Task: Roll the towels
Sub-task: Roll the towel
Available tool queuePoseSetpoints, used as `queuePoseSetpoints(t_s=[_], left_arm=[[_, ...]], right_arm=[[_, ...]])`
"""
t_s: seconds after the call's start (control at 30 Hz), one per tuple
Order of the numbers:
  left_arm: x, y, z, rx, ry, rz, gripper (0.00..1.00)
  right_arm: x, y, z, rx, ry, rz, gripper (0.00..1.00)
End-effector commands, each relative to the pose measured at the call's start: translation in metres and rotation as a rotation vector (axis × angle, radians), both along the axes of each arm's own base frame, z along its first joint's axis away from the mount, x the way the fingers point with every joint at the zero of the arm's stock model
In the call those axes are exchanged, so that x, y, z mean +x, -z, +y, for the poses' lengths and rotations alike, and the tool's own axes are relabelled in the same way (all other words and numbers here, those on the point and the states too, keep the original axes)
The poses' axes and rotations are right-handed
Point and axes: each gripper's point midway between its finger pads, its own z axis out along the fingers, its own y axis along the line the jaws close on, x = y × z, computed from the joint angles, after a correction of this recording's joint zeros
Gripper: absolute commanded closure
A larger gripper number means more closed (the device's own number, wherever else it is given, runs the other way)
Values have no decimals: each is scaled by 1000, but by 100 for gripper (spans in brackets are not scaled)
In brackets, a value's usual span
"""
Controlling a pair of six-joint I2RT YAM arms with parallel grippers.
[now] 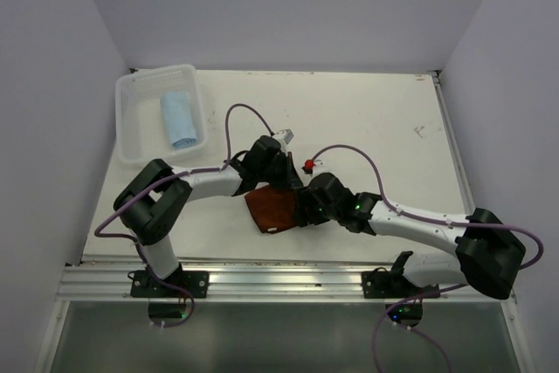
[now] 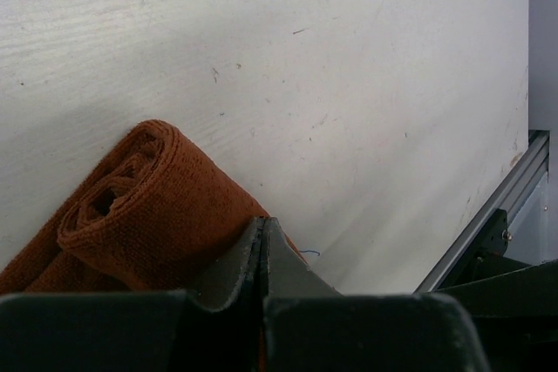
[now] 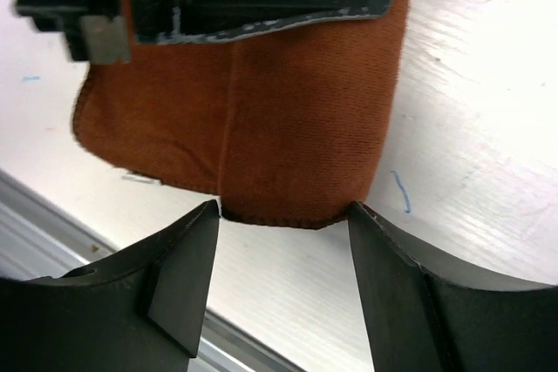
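A rust-brown towel (image 1: pixel 269 209) lies near the table's front edge, between both arms. In the left wrist view its one end (image 2: pixel 131 206) is rolled into a loose coil. My left gripper (image 1: pixel 281 186) sits at the towel's far side, its jaws pressed together (image 2: pixel 264 222) with a sliver of brown cloth between them. My right gripper (image 1: pixel 302 209) is open at the towel's right side. In the right wrist view its fingertips (image 3: pixel 283 215) stand either side of the towel's edge (image 3: pixel 288 128) without closing on it. A rolled light-blue towel (image 1: pixel 179 118) lies in the bin.
A clear plastic bin (image 1: pixel 131 93) stands at the back left corner. A small red part sits on my right arm's wrist. The metal rail (image 1: pixel 288 277) runs along the table's front edge, close to the towel. White walls surround the table.
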Motion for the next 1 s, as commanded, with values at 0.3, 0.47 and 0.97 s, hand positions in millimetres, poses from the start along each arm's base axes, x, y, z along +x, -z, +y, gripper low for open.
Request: queuePoseSetpoints(t_s=[0.3,0.47,0.97], left_arm=[[7,-12,-11,-15,10,-48,100],[7,-13,-12,-16,11,-49,100],[8,-19,-10,-8,4,-60,100]], right_arm=[[18,5,-22,-142,87,-87,62],[19,4,-23,-143,89,-94,71],[9,16,-26,-187,18,-157,100]])
